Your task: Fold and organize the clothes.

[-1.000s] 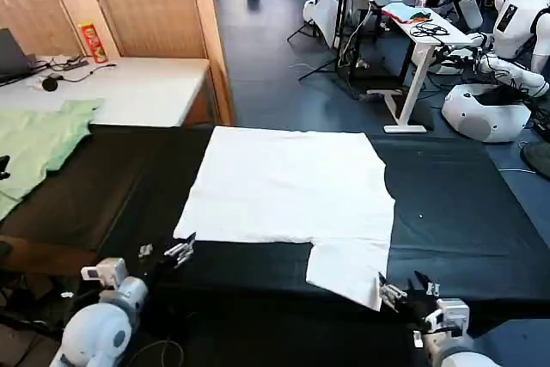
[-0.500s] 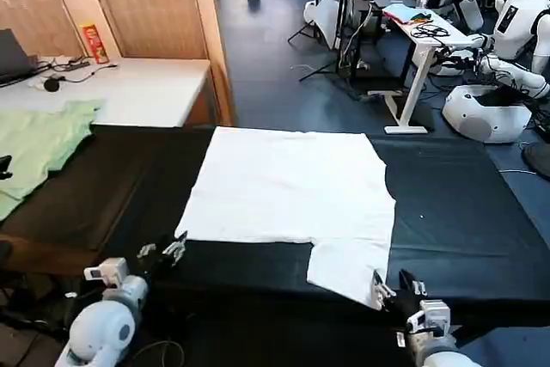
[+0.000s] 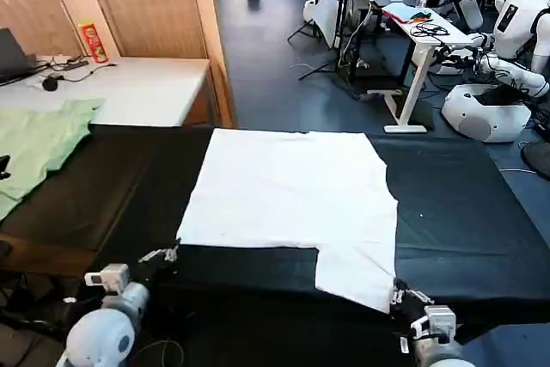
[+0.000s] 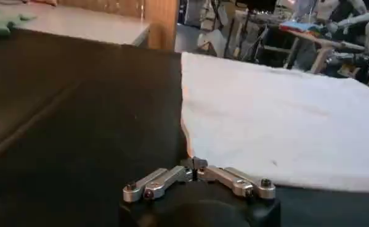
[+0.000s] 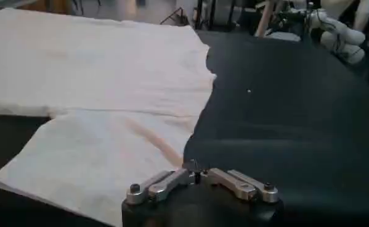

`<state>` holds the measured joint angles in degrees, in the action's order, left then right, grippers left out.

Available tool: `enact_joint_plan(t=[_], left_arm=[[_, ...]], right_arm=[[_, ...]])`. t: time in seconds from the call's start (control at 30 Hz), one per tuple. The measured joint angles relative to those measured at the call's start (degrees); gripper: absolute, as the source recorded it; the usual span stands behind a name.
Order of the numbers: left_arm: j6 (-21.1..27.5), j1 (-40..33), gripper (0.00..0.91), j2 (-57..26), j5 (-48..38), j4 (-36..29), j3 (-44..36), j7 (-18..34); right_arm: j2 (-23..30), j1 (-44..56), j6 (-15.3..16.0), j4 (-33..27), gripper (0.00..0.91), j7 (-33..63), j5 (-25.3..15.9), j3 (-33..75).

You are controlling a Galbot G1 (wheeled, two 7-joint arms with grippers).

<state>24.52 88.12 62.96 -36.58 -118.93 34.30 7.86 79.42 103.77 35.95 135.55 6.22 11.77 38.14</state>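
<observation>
Pale green garment [image 3: 39, 148] on the black table [image 3: 455, 212], red can [image 3: 88, 41] behind

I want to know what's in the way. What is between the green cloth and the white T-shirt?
Nothing lies there. In the head view, just bare black table stretches from the green cloth to the white T-shirt.

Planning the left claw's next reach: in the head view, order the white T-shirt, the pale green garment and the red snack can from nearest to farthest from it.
From the left claw:
1. White T-shirt, its near left corner right at the claw.
2. Pale green garment, at the table's far left edge.
3. Red snack can, on the white table behind.
</observation>
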Motion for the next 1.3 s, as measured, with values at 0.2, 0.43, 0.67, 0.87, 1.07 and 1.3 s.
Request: enact_joint_plan(t=[0.2,0.43,0.67,0.87,1.07,1.3], left_arm=[[-1.13,5.04,0.0,0.12,-0.8,-3.44,2.77,-0.15],[-1.33,4.35,0.0,0.9,0.03,-2.42,2.56,-0.31],[-1.49,3.13,0.0,0.92,0.95,-0.96,2.38,-0.52],[-1.53,3.22,0.0,0.91,1.36,-0.72,2.39,-0.7],[-1.53,3.25,0.0,0.98,1.61,-0.72,2.39,-0.73],[-1.49,3.37,0.0,0.97,1.63,-0.87,2.5,-0.73]], right_arm=[[-0.3,1.09,-4.06,0.22,0.049,-2.85,1.19,0.76],[-2.17,-1.59,-5.45,-3.28,0.878,-8.85,-1.84,0.77],[-2.3,-2.99,-5.41,-7.09,0.878,-9.53,-3.09,-0.33],[-2.3,-4.35,-5.96,-9.28,0.614,-10.01,-3.52,-1.37],[-2.16,-4.83,-6.1,-10.26,0.176,-9.96,-3.55,-2.19],[-1.31,-3.5,-6.31,-9.16,0.049,-8.08,-2.26,-2.65]])
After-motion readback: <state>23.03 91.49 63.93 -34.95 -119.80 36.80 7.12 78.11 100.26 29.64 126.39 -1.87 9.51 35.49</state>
